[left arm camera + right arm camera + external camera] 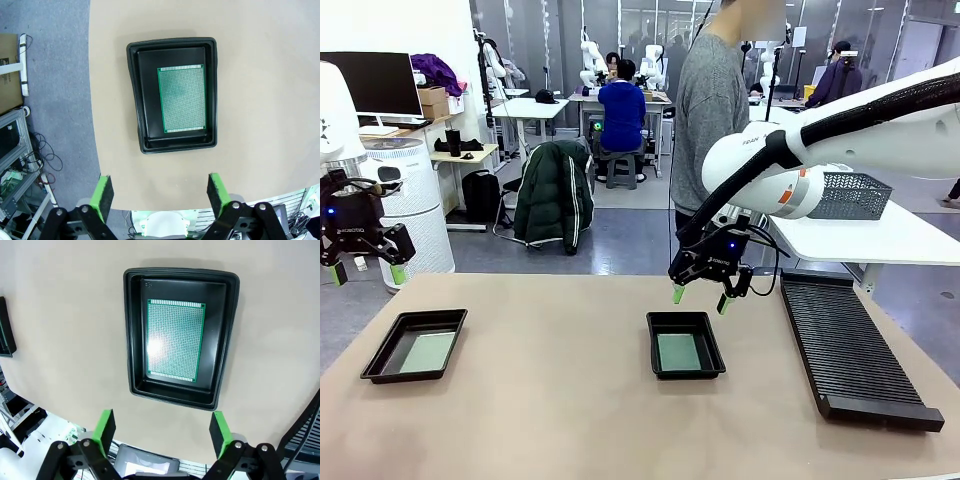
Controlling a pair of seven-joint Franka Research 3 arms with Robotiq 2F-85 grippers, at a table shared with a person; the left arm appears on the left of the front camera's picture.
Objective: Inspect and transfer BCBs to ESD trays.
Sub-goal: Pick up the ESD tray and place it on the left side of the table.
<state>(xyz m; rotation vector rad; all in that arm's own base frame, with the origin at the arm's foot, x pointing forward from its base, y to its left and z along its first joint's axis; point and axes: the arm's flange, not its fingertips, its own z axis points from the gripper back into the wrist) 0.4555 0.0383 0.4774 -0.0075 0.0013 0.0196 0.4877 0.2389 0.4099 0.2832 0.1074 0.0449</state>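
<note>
Left tray (pixel 382 350) and middle tray (pixel 657 358) each hold one BCB (pixel 428 352) (pixel 678 352). Left gripper (pixel 368 268) and right gripper (pixel 701 297) hover above, jaws spread, empty.

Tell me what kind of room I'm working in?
Likely a robotics lab or workshop: other white robot arms at far tables, a person seated at a desk, and a BCB in an ESD tray.

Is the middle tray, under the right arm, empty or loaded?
Loaded. The middle tray holds one BCB lying flat on its floor, inside the rim; the right wrist view shows the same board.
</note>
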